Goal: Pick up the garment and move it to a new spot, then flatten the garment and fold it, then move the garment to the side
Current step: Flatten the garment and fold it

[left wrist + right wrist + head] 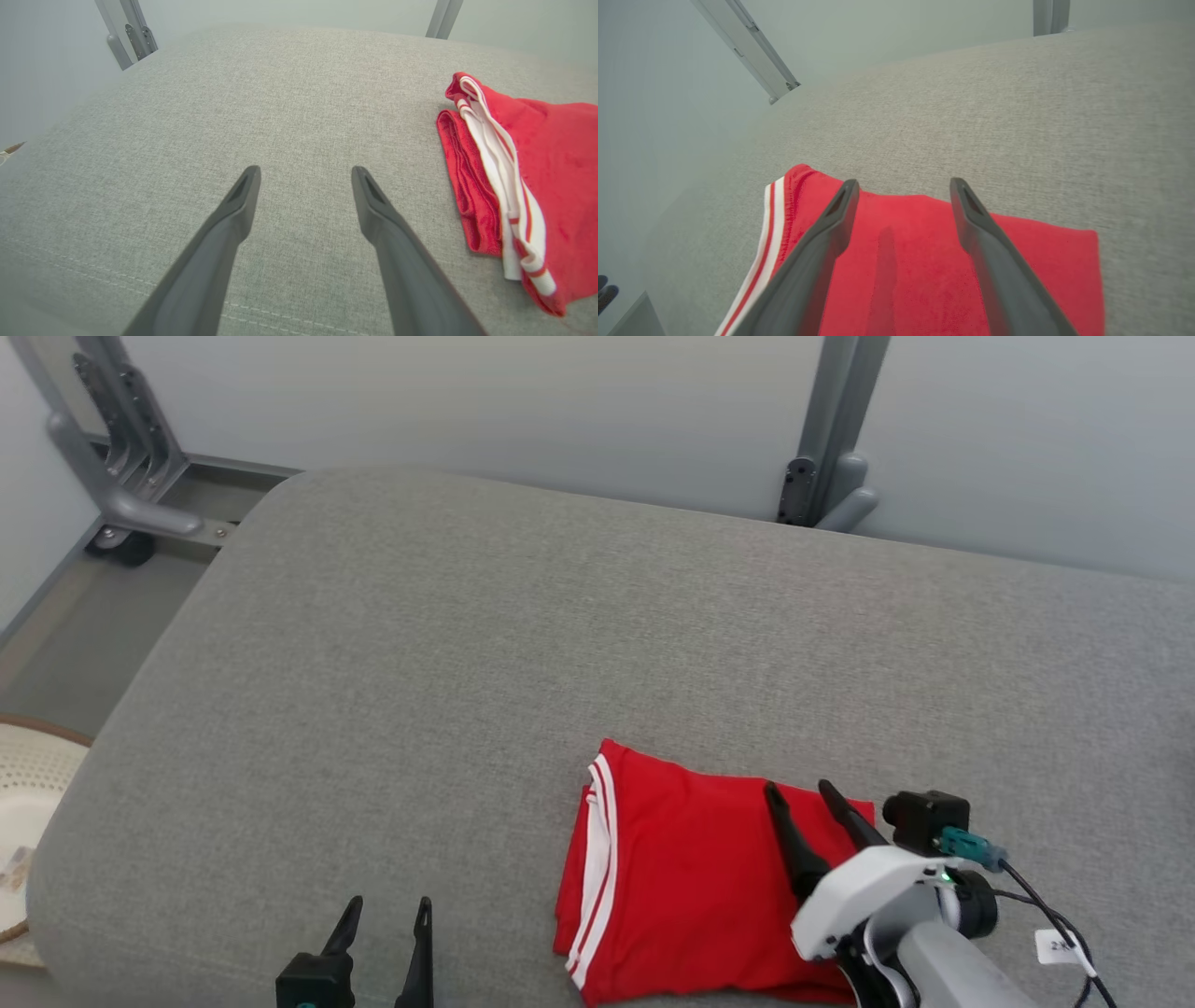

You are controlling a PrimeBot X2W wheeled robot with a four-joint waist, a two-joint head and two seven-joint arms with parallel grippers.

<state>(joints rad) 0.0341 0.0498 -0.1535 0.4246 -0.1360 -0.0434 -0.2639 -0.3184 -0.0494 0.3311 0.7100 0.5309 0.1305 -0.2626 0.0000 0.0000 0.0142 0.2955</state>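
Low over red garment, right tool agape

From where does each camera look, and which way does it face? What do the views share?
Head view: on the head, facing forward and down at the cushion and folded garment; left gripper lower left, right gripper and forearm lower right.
Left wrist view: on the left wrist, facing along the open left gripper over cushion; garment at right.
Right wrist view: on the right wrist, facing along the open right gripper over the garment.
Shared: all show garment and cushion.
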